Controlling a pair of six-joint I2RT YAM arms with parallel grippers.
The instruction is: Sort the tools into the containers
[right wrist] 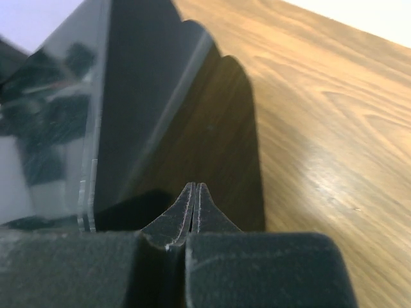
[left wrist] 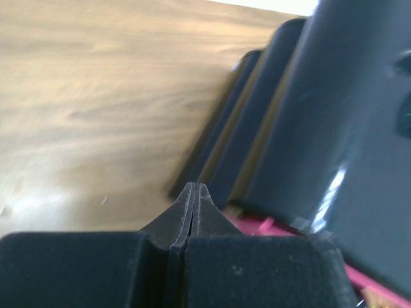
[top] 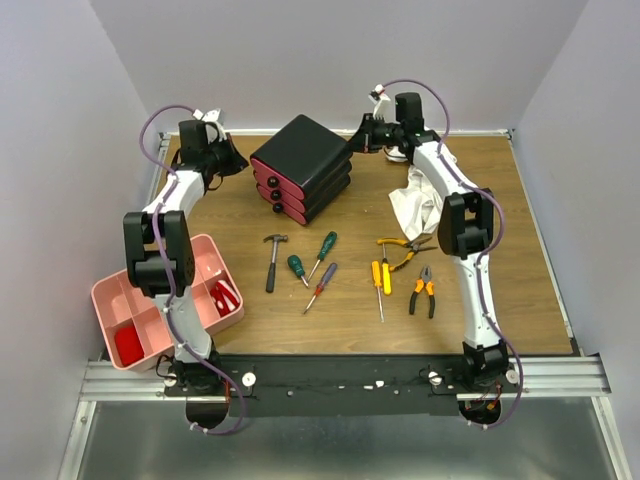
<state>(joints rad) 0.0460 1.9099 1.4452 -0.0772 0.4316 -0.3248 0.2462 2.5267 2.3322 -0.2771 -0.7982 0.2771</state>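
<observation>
The black box (top: 302, 150) with three magenta drawers (top: 283, 191) stands at the back middle of the table. My left gripper (top: 241, 162) is shut and empty beside the box's left side (left wrist: 321, 128), tips (left wrist: 194, 187) near the magenta edge (left wrist: 276, 224). At the box's right rear corner (right wrist: 160, 115), my right gripper (top: 356, 140) is shut and empty too (right wrist: 195, 185). Tools lie in front: a hammer (top: 273, 260), green screwdrivers (top: 323, 253), a purple screwdriver (top: 320, 287), yellow screwdrivers (top: 380, 278), orange-handled pliers (top: 424, 291). The pale-pink tray (top: 200, 252) sits at the front left.
A white cloth (top: 415, 205) lies under my right arm, with a second pair of pliers (top: 404, 248) just in front of it. The tray holds red items (top: 128, 343) in two compartments. A metal rail (top: 340, 375) runs along the table's near edge.
</observation>
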